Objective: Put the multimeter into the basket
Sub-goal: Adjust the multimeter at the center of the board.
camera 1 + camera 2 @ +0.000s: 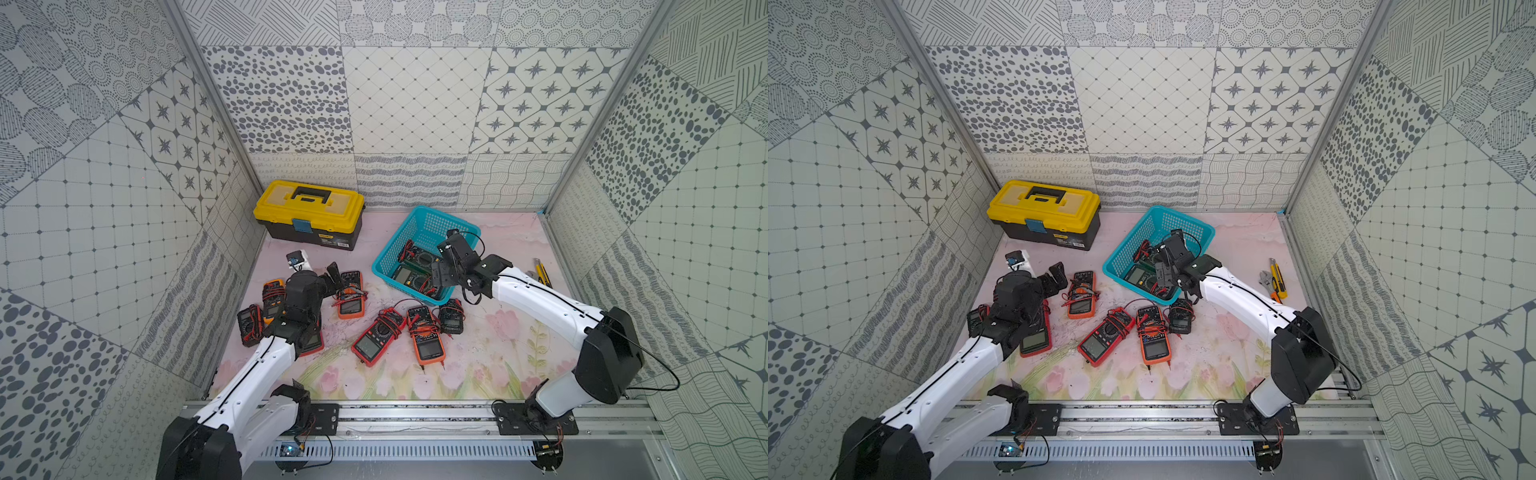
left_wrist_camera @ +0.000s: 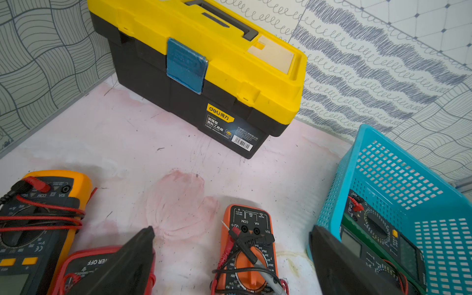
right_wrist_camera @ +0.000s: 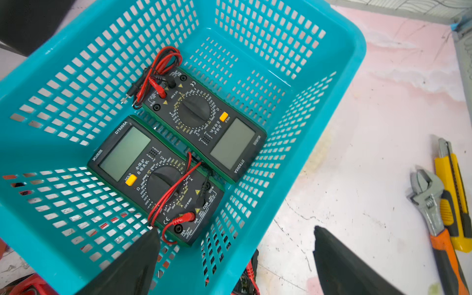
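The turquoise basket stands at the back right of the mat. Two dark green multimeters lie flat inside it. My right gripper hovers open and empty over the basket's near rim, one finger inside and one outside. My left gripper is open and empty well above the mat, tilted toward an orange multimeter wrapped in its leads. On the mat in both top views lie a red multimeter, another orange one and a small black one. Several more lie beside the left arm.
A closed yellow-lidded black toolbox sits at the back left. An adjustable wrench and a yellow utility knife lie right of the basket. A small white and blue camera mount is part of the left arm. Patterned walls close three sides.
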Controlling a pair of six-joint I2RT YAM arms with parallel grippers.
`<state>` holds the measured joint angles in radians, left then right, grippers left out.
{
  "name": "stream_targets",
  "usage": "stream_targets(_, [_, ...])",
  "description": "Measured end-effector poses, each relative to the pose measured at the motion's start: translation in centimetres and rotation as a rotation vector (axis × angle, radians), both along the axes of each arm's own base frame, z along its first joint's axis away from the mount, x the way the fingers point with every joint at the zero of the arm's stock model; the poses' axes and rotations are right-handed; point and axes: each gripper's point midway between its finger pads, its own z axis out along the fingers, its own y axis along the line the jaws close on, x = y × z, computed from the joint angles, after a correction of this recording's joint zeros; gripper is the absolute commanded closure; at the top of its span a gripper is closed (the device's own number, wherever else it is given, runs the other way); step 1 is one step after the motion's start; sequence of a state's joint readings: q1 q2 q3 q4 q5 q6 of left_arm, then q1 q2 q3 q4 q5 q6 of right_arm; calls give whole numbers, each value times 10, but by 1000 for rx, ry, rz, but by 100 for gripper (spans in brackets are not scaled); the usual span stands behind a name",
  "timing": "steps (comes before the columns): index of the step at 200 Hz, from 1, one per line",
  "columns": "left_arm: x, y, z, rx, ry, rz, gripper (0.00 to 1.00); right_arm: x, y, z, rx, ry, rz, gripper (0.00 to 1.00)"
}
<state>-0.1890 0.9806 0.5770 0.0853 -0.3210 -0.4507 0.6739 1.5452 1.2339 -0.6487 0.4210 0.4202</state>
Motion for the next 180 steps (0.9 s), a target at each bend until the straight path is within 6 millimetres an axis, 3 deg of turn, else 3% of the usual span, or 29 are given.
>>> stream_targets(34, [-2,2,-19,-20,156,34,1,-3,-9,-2,10,-12,-62,2])
stream_targets(68, [-13,3,-56,-13,394,65,1,1,-15,4,3,-53,-98,2])
stream_targets(95, [-38,11,-87,-11,567,107,1,-1,-22,10,-1,-84,-115,2])
stream_targets(123, [-69,33,-110,-44,693,183,1,-5,-29,12,-2,-106,-127,2])
stream_targets(180, [-107,51,-132,-106,837,289,1,-3,-32,17,-1,-138,-144,2])
